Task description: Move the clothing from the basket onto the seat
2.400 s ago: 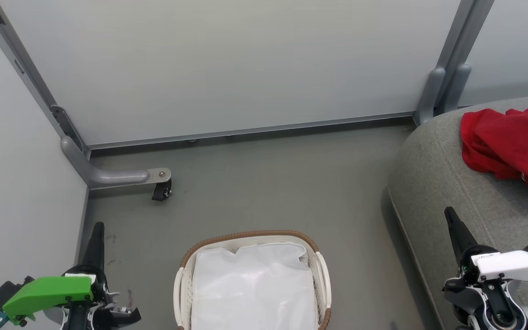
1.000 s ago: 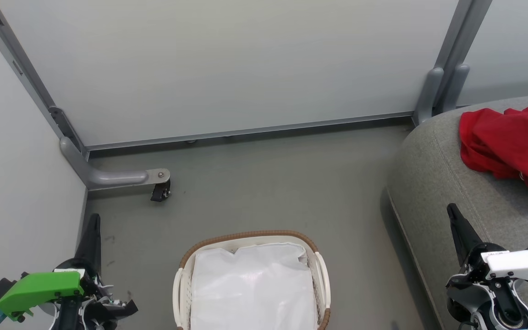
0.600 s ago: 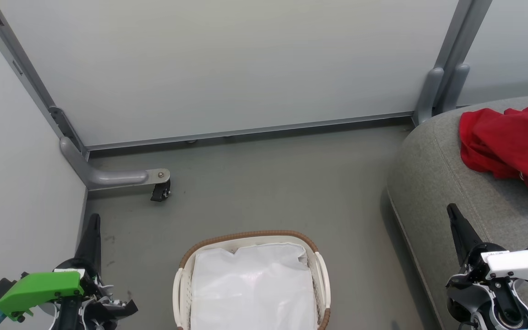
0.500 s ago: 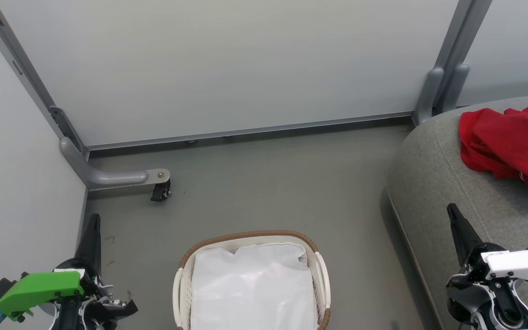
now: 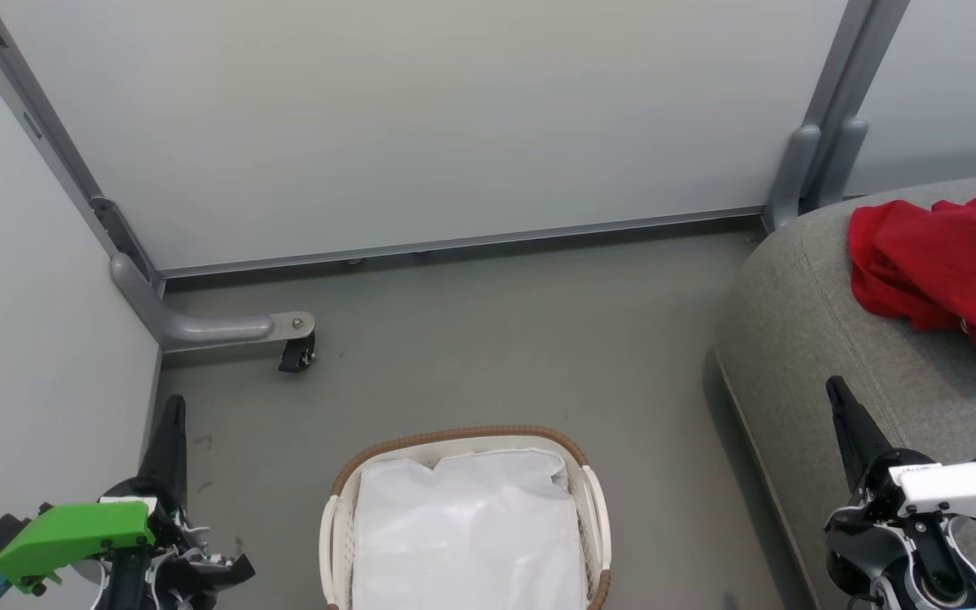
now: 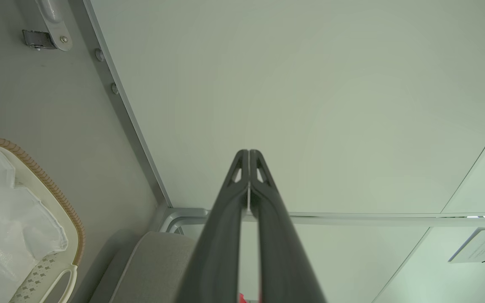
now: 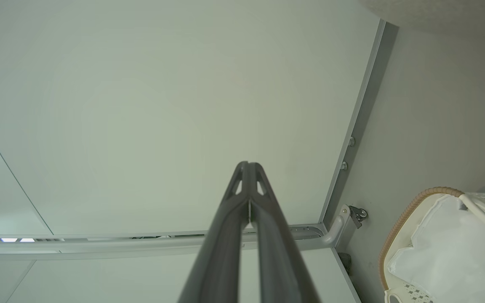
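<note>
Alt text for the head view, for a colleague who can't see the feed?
Bright red jersey-style clothing lies on the large light grey upholstered seat at right, while the oval white laundry basket with a brown woven rim, bottom centre, holds a white cloth liner with no red visible. The left gripper and right gripper, both shut and empty, sit at the lower corners.

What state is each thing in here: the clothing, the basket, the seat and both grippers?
clothing: heaped on the seat
basket: upright on the floor, white liner inside, no red fabric seen
seat: bearing the clothing
left gripper: fingers shut, empty
right gripper: fingers shut, empty
</note>
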{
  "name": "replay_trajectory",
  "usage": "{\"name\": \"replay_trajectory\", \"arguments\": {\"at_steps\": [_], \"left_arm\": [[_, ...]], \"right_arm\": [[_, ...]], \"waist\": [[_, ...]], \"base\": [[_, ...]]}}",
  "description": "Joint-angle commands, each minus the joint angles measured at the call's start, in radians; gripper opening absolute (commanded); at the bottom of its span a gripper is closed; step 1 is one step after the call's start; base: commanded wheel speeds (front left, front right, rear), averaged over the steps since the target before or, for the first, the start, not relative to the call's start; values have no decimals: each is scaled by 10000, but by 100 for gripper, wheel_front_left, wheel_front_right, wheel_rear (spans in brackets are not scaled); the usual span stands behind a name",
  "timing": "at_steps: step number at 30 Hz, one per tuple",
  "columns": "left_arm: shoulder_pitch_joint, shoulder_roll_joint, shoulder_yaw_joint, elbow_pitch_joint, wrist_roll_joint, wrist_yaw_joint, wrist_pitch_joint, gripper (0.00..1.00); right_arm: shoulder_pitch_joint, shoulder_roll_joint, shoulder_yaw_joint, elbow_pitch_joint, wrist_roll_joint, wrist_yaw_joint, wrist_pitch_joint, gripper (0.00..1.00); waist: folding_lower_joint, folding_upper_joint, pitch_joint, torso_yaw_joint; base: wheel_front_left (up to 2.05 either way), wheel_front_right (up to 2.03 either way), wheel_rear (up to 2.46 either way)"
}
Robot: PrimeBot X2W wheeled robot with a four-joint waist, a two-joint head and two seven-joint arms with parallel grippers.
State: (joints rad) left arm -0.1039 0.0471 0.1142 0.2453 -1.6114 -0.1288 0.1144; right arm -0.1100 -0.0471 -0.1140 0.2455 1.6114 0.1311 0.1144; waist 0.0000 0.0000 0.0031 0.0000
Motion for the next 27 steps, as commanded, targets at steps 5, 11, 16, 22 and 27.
{"name": "replay_trajectory", "arguments": {"at_steps": [5,11,16,22,27], "left_arm": [[-99,58,21,-19,-31,-43,28,0],[-99,58,21,-19,-31,-43,28,0],[-99,58,21,-20,-31,-43,28,0],[-99,58,21,-18,-32,-43,28,0],[-99,58,21,-19,-32,-43,27,0]], "right_arm": [[35,-59,-18,-33,31,-7,30,0],[35,-60,-18,-33,31,-7,30,0],[35,-60,-18,-33,31,-7,29,0],[35,-60,-18,-33,31,-7,29,0],[35,-60,-17,-33,32,-7,29,0]], "waist": [[0,0,0,1],[0,0,0,1],[0,0,0,1],[0,0,0,0],[0,0,0,0]], "base": [[0,0,0],[0,0,0],[0,0,0],[0,0,0],[0,0,0]]}}
